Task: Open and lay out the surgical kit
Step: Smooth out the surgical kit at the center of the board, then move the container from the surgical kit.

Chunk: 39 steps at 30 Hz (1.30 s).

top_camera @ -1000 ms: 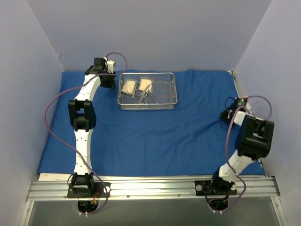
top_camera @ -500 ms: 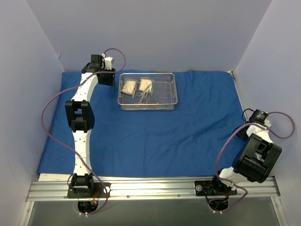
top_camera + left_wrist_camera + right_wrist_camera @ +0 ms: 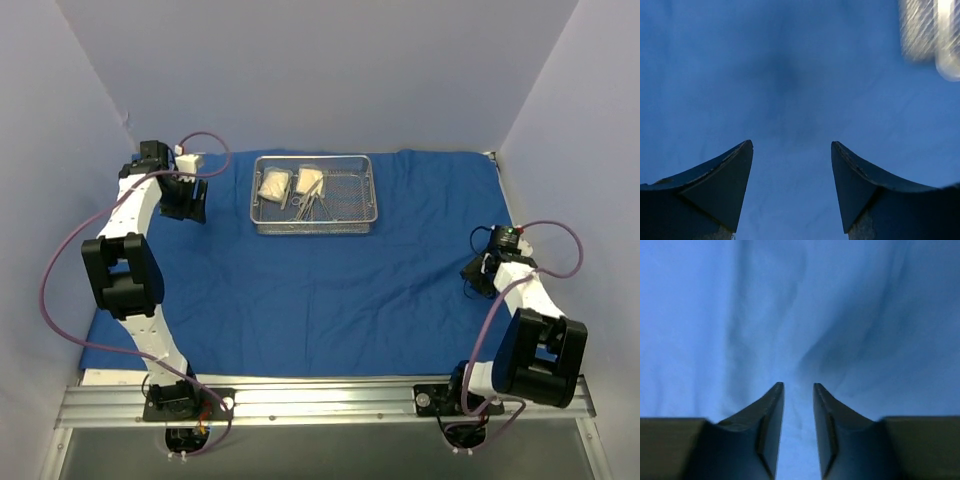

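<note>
A ribbed aluminium rail point(image 3: 330, 398) runs along the table's point(image 3: 105, 377) near edge. Pale lavender walls stand at its other edges: back wall point(image 3: 320, 70), left wall point(image 3: 50, 200), right wall point(image 3: 590, 150). A grey strip point(image 3: 320, 452) shows below the rail.

Robot lab cell: plain panel walls point(image 3: 300, 70), alu base rail point(image 3: 330, 397).

Top external: fixed, high, behind the arm bases point(image 3: 175, 395), tilted down and forward. Sees the whole worktop point(image 3: 100, 377), near edge at bottom, far edge at top.
Left wrist: rides on the left tool point(image 3: 186, 200), looks along it onto the blue cloth point(image 3: 790, 75). Close and blurred, with the tray point(image 3: 920, 30) in its top right corner.
Right wrist: on the right tool point(image 3: 472, 272), nearer still, cloth folds only.
Overlap: top and left wrist share the tray and the cloth by the far left corner. Top and right wrist share the cloth at the right edge.
</note>
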Tool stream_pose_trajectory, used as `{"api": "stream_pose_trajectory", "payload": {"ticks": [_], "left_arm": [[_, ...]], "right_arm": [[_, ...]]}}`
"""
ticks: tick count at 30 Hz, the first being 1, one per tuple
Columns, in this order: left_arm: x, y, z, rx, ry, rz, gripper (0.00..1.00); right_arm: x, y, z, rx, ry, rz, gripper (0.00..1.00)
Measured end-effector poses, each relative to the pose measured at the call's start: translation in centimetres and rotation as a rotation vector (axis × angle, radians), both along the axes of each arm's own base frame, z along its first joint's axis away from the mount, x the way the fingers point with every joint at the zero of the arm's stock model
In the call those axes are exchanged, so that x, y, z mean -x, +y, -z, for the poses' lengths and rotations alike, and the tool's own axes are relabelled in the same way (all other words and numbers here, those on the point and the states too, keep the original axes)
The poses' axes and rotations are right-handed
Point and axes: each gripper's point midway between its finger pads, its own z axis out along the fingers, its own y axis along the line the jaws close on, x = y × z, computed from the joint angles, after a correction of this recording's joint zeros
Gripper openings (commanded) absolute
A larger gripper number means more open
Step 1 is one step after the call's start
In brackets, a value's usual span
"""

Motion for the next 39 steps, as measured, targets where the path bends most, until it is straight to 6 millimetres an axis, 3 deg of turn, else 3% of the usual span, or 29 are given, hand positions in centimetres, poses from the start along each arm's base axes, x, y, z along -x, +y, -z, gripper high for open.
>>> {"api": "stream_pose_trajectory", "payload": {"ticks": [3,5,7,11,14,18,22,24,27,30,32,33,36,39], "left_arm": [[4.1,1.9,2.9,-0.031,0.101,-0.014,0.73],[6.5,2.6,5.2,-0.034,0.180,-0.019,0.73],[8.8,3.3,7.3,-0.032,0.252,-0.024,0.73],[12.1,5.1,9.7,-0.035,0.342,-0.051,0.72],[13.5,6.5,10.6,-0.039,0.374,-0.076,0.72],[14.0,7.3,10.5,-0.032,0.360,-0.080,0.72],[14.1,7.1,10.3,-0.009,0.355,-0.066,0.73],[14.0,6.5,9.7,0.028,0.354,-0.050,0.73],[12.6,5.4,7.4,0.091,0.310,-0.025,0.74],[9.7,4.6,3.7,0.131,0.202,0.004,0.74],[7.8,4.0,1.1,0.144,0.121,0.023,0.74],[6.9,3.5,-0.2,0.149,0.083,0.030,0.74],[5.0,2.0,-3.0,0.158,0.005,0.057,0.74],[3.8,0.7,-4.6,0.155,-0.035,0.076,0.74]], "right_arm": [[1.5,1.2,2.7,-0.070,0.069,0.035,0.20],[2.5,0.9,4.0,-0.106,0.122,0.102,0.18],[2.9,-1.1,4.1,-0.126,0.115,0.202,0.13],[4.5,-4.6,4.0,-0.167,0.093,0.396,0.15],[6.2,-5.6,3.9,-0.136,0.103,0.482,0.17],[8.8,-5.8,3.5,-0.076,0.170,0.537,0.17],[9.4,-6.8,1.1,-0.001,0.166,0.559,0.18],[8.2,-7.6,-1.6,0.063,0.105,0.547,0.20],[3.4,-6.7,-8.2,0.172,-0.090,0.418,0.29],[-2.8,-2.1,-15.7,0.216,-0.337,0.187,0.46],[-6.2,2.0,-18.9,0.208,-0.446,0.015,0.53],[-7.6,4.3,-19.9,0.201,-0.480,-0.071,0.59],[-12.4,10.1,-20.8,0.193,-0.492,-0.299,0.63],[-18.9,15.6,-19.5,0.213,-0.451,-0.478,0.61]]}}
